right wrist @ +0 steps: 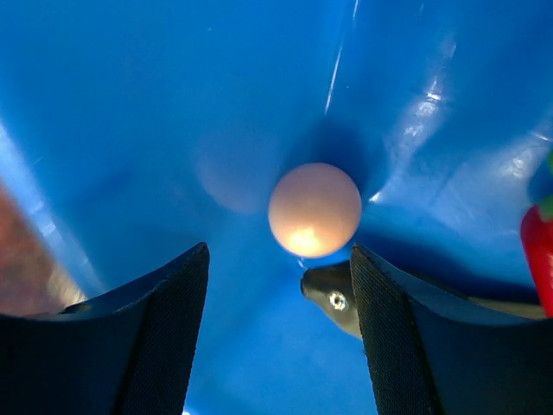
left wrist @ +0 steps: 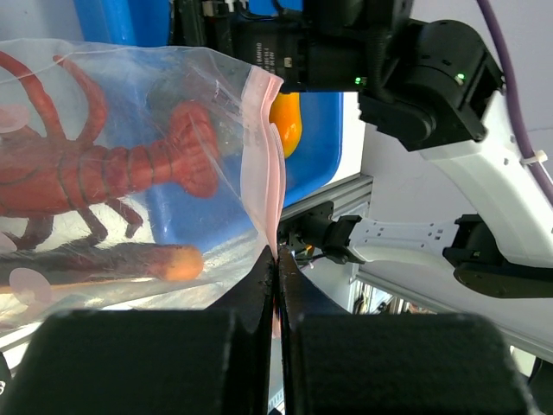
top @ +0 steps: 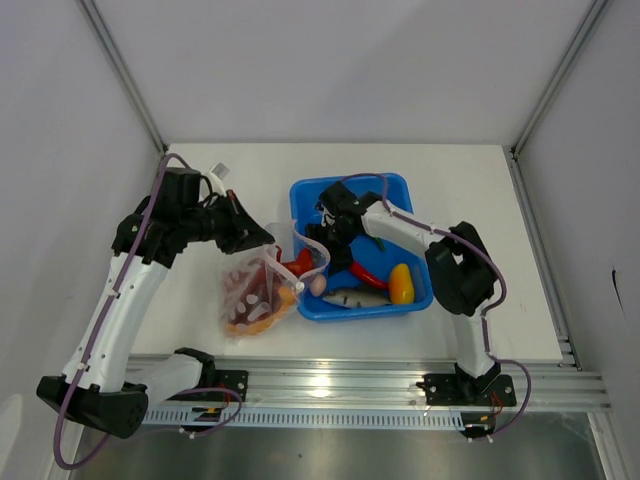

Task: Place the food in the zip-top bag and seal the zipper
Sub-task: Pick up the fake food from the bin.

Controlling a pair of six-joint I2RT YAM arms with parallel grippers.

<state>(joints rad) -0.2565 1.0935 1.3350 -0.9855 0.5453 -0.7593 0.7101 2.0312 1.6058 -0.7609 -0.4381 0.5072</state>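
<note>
The zip-top bag (top: 255,295) lies left of the blue tub (top: 412,200), its pink-red zipper strip (top: 312,258) lifted over the tub's left rim. My left gripper (top: 266,240) is shut on that strip (left wrist: 270,173), pinched between its fingertips (left wrist: 276,259). A red lobster (left wrist: 95,164) and a brown-orange piece (left wrist: 112,264) show inside the bag. My right gripper (top: 323,240) is open and empty inside the tub, its fingers (right wrist: 173,303) just short of the pale egg (right wrist: 314,209) and the grey fish head (right wrist: 333,298). The egg (top: 318,285), fish (top: 355,297), yellow pepper (top: 400,283) and red chili (top: 365,272) lie in the tub.
The tub's walls (right wrist: 130,104) close around my right gripper. A red chili (right wrist: 540,246) shows at the right edge of the right wrist view. The right arm (left wrist: 432,78) is close behind the bag's mouth. A metal rail (top: 380,385) runs along the near table edge.
</note>
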